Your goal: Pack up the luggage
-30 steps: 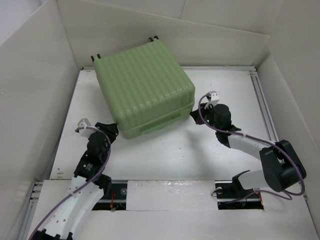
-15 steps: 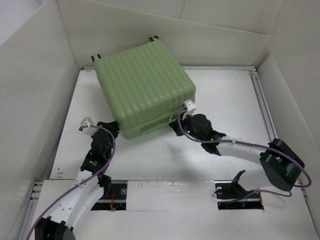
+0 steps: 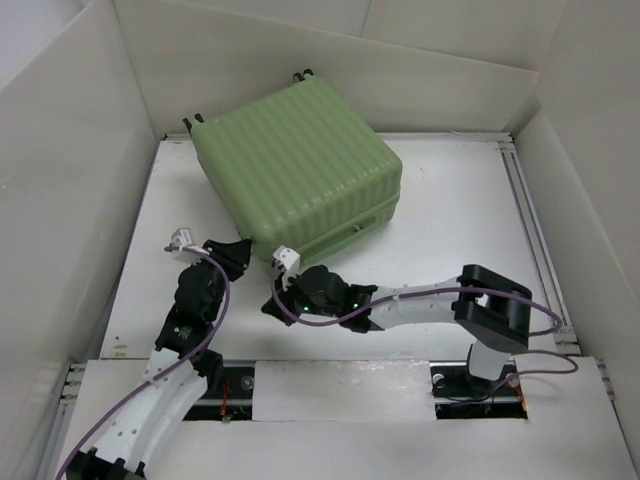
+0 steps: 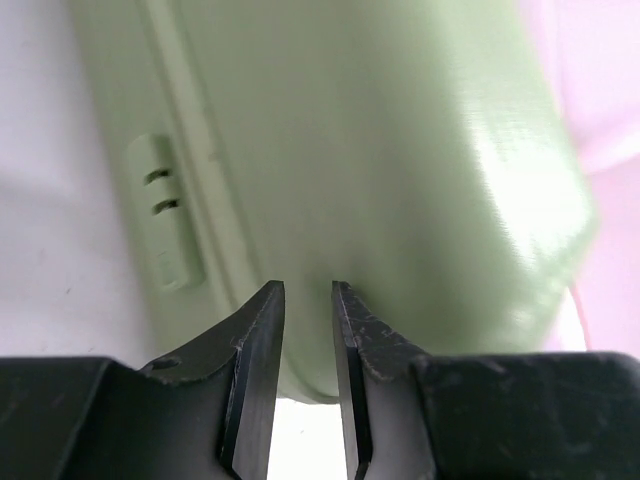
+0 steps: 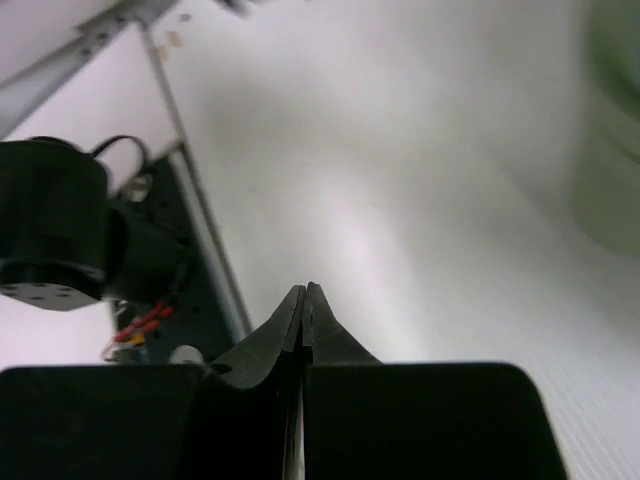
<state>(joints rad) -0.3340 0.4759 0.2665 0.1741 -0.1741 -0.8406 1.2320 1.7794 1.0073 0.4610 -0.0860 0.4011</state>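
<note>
The luggage [image 3: 295, 165] is a pale green ribbed suitcase, lying closed on the white table at the back, with small black wheels [image 3: 300, 75] on its far edge. My left gripper [image 3: 232, 254] is at the suitcase's near left corner. In the left wrist view the gripper [image 4: 308, 290] has its jaws a narrow gap apart with nothing between them, and the green shell [image 4: 380, 150] is right in front. My right gripper [image 3: 270, 305] is shut and empty, low over the table in front of the suitcase, pointing left. In the right wrist view the fingertips [image 5: 300, 300] touch.
White walls [image 3: 70, 200] enclose the table on three sides. The right arm [image 3: 430, 305] stretches across the table's near middle. The left arm's base and a rail [image 5: 190, 200] show in the right wrist view. A white plate [image 3: 340, 390] lies between the arm bases.
My right gripper swept from the suitcase's right corner along its front to the left. The suitcase turned slightly and shifted right. My left gripper stayed at its near left corner.
</note>
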